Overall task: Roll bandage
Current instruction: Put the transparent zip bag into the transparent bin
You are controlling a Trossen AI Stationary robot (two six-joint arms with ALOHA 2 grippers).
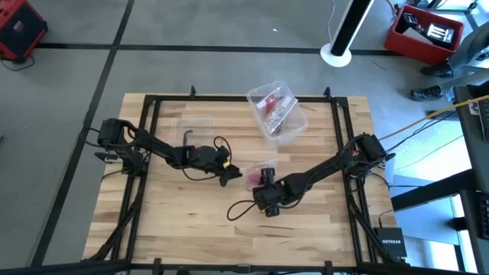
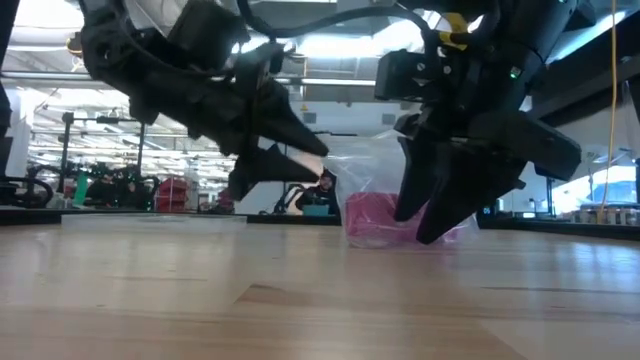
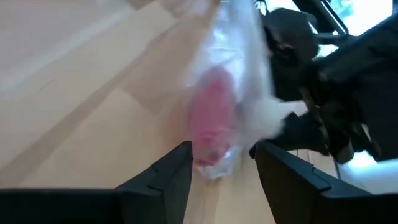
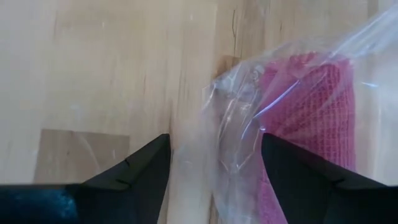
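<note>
- My left gripper (image 3: 221, 165) hangs low over the table (image 1: 176, 221), fingers spread, arm reaching in toward the middle.
- Just ahead of it lies the bandage (image 3: 208, 121), pink and rolled inside a clear wrapper (image 3: 249, 74).
- My right gripper (image 4: 214, 162) faces it from the other side, fingers apart, nothing held, the bandage (image 4: 311, 106) close by one finger.
</note>
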